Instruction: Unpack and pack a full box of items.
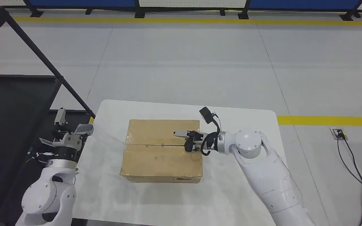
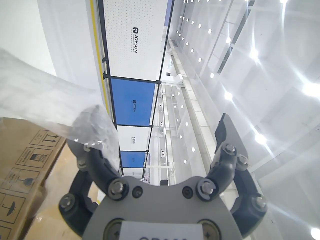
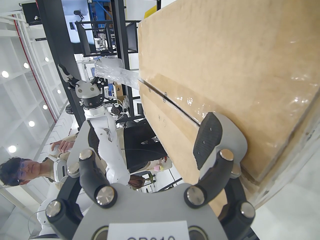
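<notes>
I am holding my right pincer (image 3: 150, 128) wide open and empty over the closed box (image 1: 161, 150), at its seam's (image 1: 153, 145) right end. My left pincer (image 2: 157, 126), spread left of the box, is trailing clear tape (image 2: 37, 96) stuck to one finger.

A white table (image 1: 220, 192) (rounded corners) stands near a yellow floor line (image 1: 322, 120).

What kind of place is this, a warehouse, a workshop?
Probably a robot test hall in an industrial building. A yellow line marks the pale floor, blue and white partition panels fence the area, and rows of ceiling lights run overhead.
</notes>
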Available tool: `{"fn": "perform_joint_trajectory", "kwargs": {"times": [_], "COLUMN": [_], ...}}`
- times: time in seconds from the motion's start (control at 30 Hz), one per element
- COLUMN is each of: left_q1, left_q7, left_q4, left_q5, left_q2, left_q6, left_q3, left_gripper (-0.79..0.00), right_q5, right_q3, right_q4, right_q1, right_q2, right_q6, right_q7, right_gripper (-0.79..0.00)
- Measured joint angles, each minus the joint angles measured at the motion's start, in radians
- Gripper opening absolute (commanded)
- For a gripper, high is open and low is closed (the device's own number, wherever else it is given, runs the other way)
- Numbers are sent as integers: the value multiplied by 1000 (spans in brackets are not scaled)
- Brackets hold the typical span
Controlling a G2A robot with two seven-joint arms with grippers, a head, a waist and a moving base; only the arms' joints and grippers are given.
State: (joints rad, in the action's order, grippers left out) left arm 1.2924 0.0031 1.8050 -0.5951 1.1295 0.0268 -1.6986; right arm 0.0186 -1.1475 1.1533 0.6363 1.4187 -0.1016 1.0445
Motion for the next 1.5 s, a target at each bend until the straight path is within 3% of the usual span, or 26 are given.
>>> {"fn": "perform_joint_trajectory", "kwargs": {"times": [0.37, 0.77, 1.07, 1.5], "left_q1": [0, -59, -103, -190], "left_q7": [31, 36, 25, 12], "left_q4": [108, 134, 124, 40], "left_q5": [145, 369, 490, 603], "left_q2": [8, 22, 35, 61], "left_q6": [7, 53, 88, 135], "left_q3": [64, 230, 339, 474], "left_gripper": [0, 0, 0, 0], "right_q5": [-11, -8, -15, -59], "right_q3": [-30, -95, -149, -220], "right_q4": [55, 200, 279, 311], "right_q1": [37, 135, 216, 295], "right_q2": [-20, -54, -78, -108], "right_q6": [10, 26, 31, 76], "right_q7": [-1, 9, 0, -2], "right_gripper": [0, 0, 0, 0]}}
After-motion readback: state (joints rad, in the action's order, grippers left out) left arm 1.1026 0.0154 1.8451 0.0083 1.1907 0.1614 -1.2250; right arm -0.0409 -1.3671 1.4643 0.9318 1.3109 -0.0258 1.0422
